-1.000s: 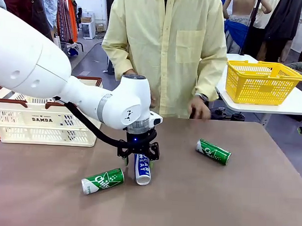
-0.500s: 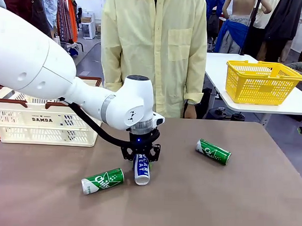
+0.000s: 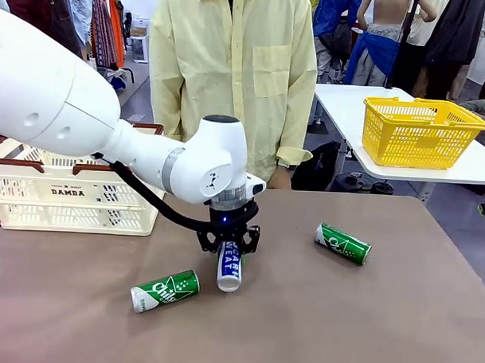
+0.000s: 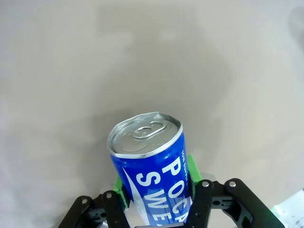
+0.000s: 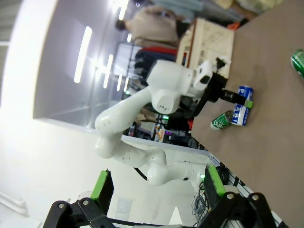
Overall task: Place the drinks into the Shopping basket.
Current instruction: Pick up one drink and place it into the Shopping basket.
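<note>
On the table (image 3: 397, 330), near its middle, we grip can 1 of 3.
Our left gripper (image 3: 228, 249) is closed around the blue can (image 3: 229, 270); our right gripper (image 5: 157, 187) stands open, holding nothing. Near green can (image 3: 164, 290) and far green can (image 3: 343, 243) lie on the table; the Shopping basket (image 3: 75, 195) at the left has received 0 cans.

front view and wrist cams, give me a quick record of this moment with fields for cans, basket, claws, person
left claw: shut on the blue can
blue can: middle of the table, gripped across its body, silver end toward the front camera
near green can: lying just left of the blue can, untouched
far green can: lying on the right side, apart from the others
shopping basket: far left; all three cans outside it
right claw: open, holding nothing
person: standing at the far side, touching no can
</note>
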You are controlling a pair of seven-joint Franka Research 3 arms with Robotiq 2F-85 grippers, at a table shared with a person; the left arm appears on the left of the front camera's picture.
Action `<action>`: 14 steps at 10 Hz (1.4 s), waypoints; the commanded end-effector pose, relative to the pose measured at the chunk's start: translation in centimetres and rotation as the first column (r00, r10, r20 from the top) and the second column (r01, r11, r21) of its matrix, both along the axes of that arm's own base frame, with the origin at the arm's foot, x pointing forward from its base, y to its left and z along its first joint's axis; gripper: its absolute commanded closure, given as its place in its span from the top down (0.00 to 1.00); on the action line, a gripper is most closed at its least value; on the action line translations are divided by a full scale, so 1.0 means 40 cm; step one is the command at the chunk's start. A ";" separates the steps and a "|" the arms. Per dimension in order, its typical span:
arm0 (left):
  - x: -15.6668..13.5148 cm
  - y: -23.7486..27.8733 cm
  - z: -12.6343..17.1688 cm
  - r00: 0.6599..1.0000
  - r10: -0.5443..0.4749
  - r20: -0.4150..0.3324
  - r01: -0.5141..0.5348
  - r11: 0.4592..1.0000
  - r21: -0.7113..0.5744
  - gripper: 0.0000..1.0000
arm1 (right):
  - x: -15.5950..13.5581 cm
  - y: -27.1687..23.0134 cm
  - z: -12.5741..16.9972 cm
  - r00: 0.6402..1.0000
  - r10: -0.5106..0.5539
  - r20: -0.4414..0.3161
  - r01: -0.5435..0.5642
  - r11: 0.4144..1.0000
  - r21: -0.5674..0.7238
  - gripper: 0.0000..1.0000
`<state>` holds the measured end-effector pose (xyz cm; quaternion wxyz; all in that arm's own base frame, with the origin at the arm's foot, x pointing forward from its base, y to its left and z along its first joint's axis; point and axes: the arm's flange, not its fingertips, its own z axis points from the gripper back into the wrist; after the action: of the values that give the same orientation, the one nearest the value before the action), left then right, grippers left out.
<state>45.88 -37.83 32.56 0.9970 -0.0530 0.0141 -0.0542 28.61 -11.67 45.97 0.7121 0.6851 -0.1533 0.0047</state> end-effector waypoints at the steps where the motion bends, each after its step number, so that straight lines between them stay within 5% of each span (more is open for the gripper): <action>1: -0.002 -0.010 0.165 0.997 0.078 0.025 -0.075 0.990 -0.123 0.00 | 0.000 0.002 0.016 1.000 -0.007 -0.006 0.007 1.000 0.022 1.00; 3: -0.036 0.010 0.411 0.997 0.063 -0.046 -0.070 0.981 -0.180 0.00 | 0.000 0.002 0.016 1.000 -0.007 -0.006 0.007 1.000 0.022 1.00; 5: -0.081 0.114 0.603 0.996 0.087 0.008 -0.085 0.986 -0.143 0.00 | 0.000 0.002 0.016 1.000 -0.007 -0.006 0.007 1.000 0.022 1.00; 7: -0.071 0.277 0.750 0.998 -0.058 -0.025 0.056 0.996 -0.065 0.00 | 0.000 0.002 0.016 1.000 -0.007 -0.006 0.007 1.000 0.022 1.00; 9: -0.035 0.480 0.828 0.978 -0.198 0.058 0.199 0.980 -0.005 0.00 | 0.000 0.002 0.016 1.000 -0.007 -0.006 0.007 1.000 0.022 1.00; 11: 0.077 0.746 0.834 0.988 -0.032 0.148 0.032 0.999 0.001 0.00 | 0.000 0.002 0.016 1.000 -0.007 -0.006 0.007 1.000 0.022 1.00; 12: 0.114 0.853 0.818 0.987 0.112 0.116 -0.110 0.994 -0.027 0.00 | 0.000 0.002 0.016 1.000 -0.007 -0.006 0.007 1.000 0.022 1.00; 14: 0.138 0.993 0.791 0.970 0.237 0.057 -0.234 0.971 -0.057 0.00 | 0.000 0.002 0.016 1.000 -0.007 -0.006 0.007 1.000 0.022 1.00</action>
<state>51.37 3.29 63.30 0.9977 -0.0504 -0.0308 0.0332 28.59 -11.70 45.96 0.7125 0.6847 -0.1534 0.0040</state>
